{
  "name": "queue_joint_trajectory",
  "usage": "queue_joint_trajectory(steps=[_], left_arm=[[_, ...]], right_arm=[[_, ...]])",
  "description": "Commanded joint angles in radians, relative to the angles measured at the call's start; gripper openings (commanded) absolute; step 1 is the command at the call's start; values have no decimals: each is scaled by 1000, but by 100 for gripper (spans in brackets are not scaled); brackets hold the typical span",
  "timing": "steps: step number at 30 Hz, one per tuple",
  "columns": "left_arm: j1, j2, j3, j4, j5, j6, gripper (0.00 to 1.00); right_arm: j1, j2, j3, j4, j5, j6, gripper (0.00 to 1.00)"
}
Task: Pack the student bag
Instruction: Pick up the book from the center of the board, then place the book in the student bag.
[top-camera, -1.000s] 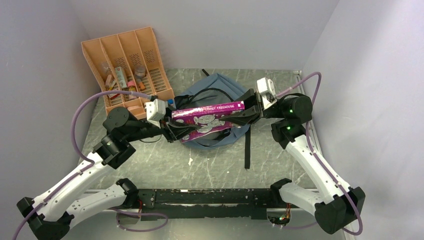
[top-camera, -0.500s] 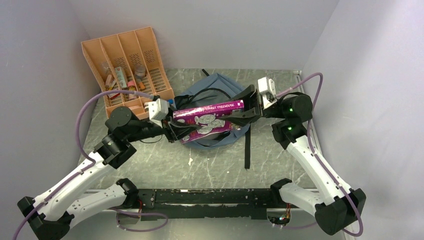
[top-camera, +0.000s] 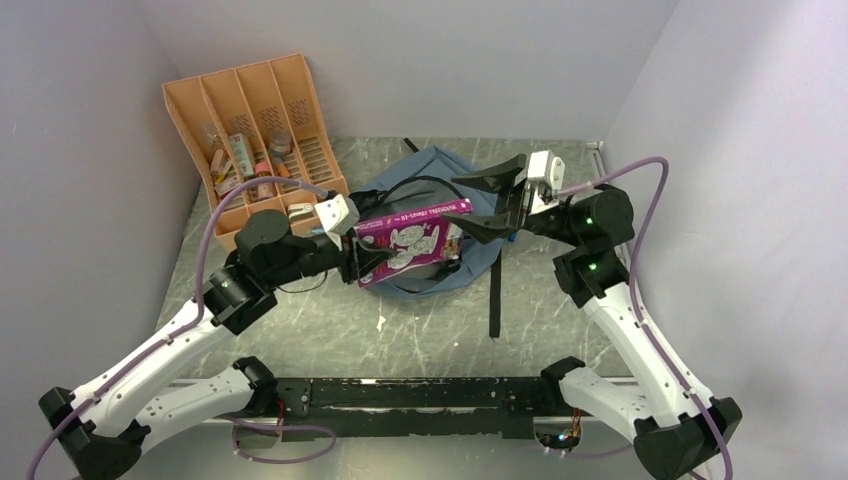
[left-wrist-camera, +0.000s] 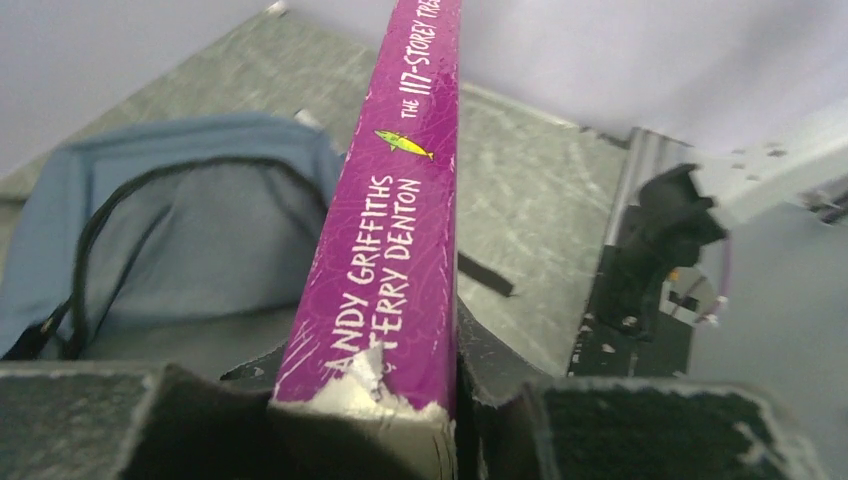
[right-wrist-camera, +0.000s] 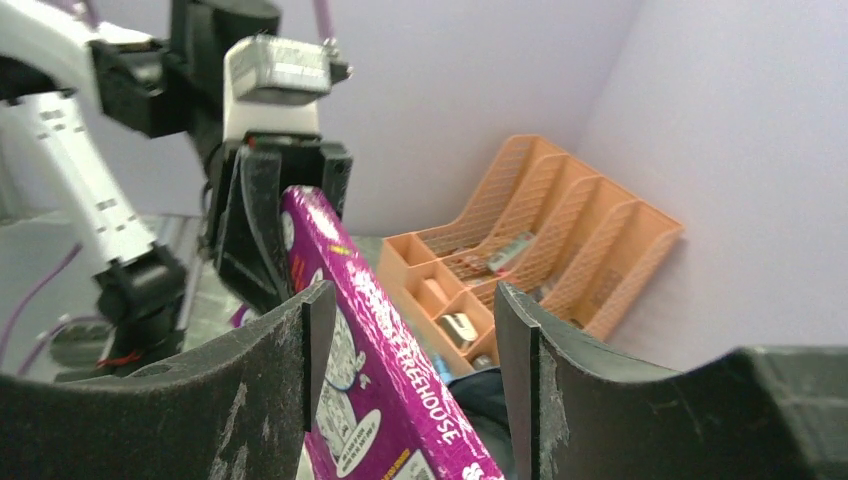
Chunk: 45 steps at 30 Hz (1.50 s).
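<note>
Grey marbled tabletop (top-camera: 300, 330) lies between pale walls. The left gripper (top-camera: 356, 262) is clamped on one end of a purple book (top-camera: 410, 236), holding it on edge. The right gripper (top-camera: 487, 205) stands spread wide around the book's other end, grasping nothing. Beneath the book the student bag (top-camera: 432, 165) lies at mid-table. An orange file rack (top-camera: 250, 105) stands back left.

White links (top-camera: 150, 360), black joints (top-camera: 262, 235), purple cables (top-camera: 650, 160), green lights (top-camera: 589, 219).
</note>
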Motion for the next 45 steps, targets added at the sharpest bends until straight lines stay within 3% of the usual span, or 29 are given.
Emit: queue_joint_trajectory(steps=[1, 6, 9, 13, 17, 21, 30, 36, 45], left_arm=[[6, 16, 34, -28, -275, -18, 5], [7, 42, -1, -67, -578, -132, 5], [7, 46, -18, -56, -656, -161, 5], [8, 69, -12, -80, -725, -144, 5], [16, 72, 1, -146, -944, -157, 5], [33, 37, -53, -104, -1077, -135, 5], [51, -52, -131, -37, -1192, -106, 5], [52, -81, -134, -43, -1178, -112, 5], [54, -71, -129, -49, -1140, -118, 5]], right_arm=[[-2, -25, -22, -28, 249, -39, 62], [-2, -17, -36, -58, 449, -37, 61], [-2, 15, -20, -128, 625, -39, 60], [-2, 120, 79, -345, 769, -62, 60], [4, 236, 144, -482, 820, -88, 60], [69, 321, 147, -507, 873, -156, 61], [317, 535, 204, -580, 989, -363, 74], [402, 681, 231, -583, 1131, -432, 83], [466, 907, 302, -639, 1429, -514, 85]])
